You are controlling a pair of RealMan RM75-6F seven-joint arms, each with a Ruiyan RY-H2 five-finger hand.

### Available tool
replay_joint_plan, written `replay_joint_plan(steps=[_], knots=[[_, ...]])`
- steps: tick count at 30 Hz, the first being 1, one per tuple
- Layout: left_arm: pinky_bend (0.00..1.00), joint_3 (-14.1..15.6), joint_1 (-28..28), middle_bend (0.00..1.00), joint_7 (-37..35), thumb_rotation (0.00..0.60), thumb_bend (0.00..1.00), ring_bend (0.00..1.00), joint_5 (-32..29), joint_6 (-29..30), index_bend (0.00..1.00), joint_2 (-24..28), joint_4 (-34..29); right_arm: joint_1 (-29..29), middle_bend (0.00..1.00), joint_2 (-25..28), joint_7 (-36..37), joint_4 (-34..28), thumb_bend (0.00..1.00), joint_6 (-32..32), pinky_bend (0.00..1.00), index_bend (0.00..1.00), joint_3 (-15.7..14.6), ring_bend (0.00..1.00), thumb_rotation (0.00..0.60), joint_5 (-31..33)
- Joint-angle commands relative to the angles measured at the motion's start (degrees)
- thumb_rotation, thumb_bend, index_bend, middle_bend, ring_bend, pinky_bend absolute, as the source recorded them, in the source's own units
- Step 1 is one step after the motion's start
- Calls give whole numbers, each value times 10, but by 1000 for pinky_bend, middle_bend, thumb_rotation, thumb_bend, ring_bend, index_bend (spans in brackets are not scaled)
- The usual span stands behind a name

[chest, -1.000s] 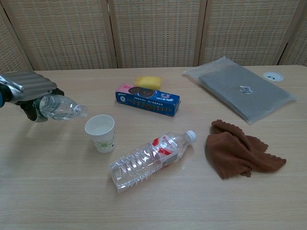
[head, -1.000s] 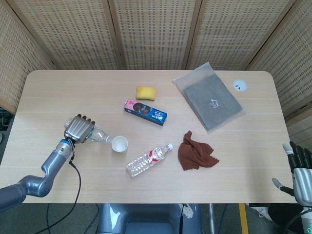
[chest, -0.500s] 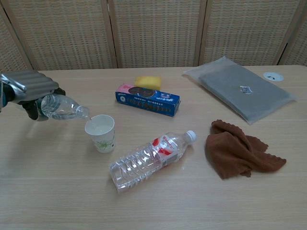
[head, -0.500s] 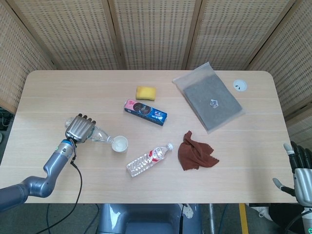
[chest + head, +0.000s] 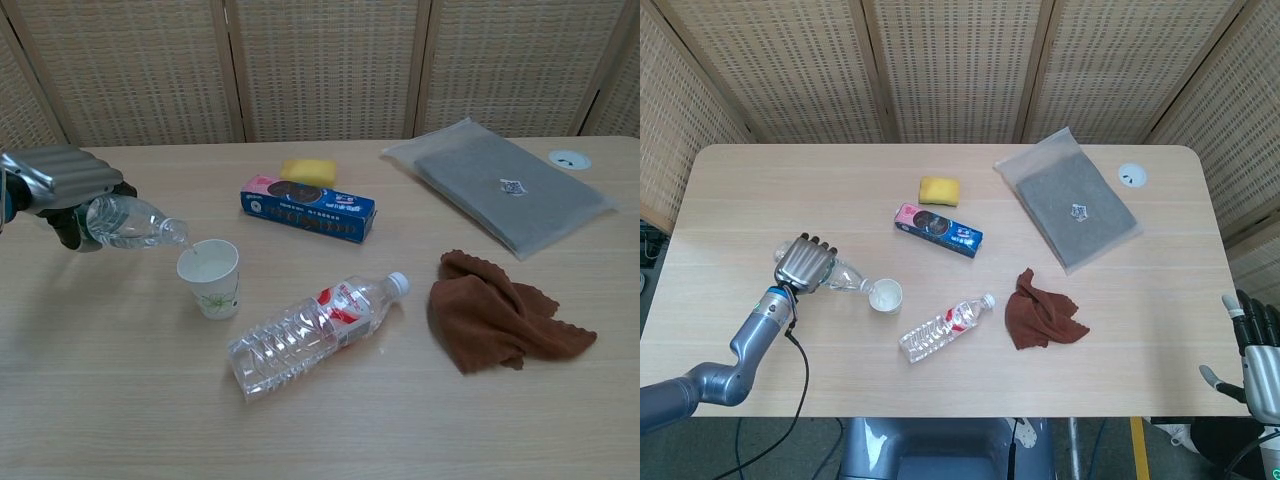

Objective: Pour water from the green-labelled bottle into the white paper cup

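My left hand (image 5: 803,264) (image 5: 65,183) grips a clear bottle (image 5: 135,223) (image 5: 843,277), tipped on its side with the open mouth over the rim of the white paper cup (image 5: 210,278) (image 5: 885,296). Its label is hidden inside my fingers. The cup stands upright on the table, just right of the bottle's mouth. My right hand (image 5: 1260,350) shows only in the head view, at the lower right off the table edge, fingers apart and holding nothing.
A second clear bottle with a red label (image 5: 315,332) lies on its side near the cup. A blue and pink box (image 5: 308,210), a yellow sponge (image 5: 307,171), a brown cloth (image 5: 500,322) and a grey bagged item (image 5: 510,182) lie further right.
My left hand has only tipped the bottle slightly further, until its mouth reached the cup's rim. Over the last half second it barely moved. The right hand stayed put.
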Motion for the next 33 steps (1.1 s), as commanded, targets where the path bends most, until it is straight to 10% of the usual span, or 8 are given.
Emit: replay_joint_plan(steps=[1, 13, 33], knots=[[351, -2, 1, 485, -15, 600, 501, 324, 0, -1, 579, 0, 1, 0, 0, 0, 0, 0, 0, 0, 0, 0, 0, 0, 600, 0], [351, -29, 18, 485, -171, 600, 503, 324, 13, -22, 579, 23, -10, 0, 0, -1, -4, -1, 0, -1, 0, 0, -1, 0, 600, -1], [351, -108, 81, 485, -765, 600, 501, 324, 135, -39, 578, -36, 93, 3, 0, -7, -19, -2, 0, -7, 0, 0, -2, 0, 600, -1]])
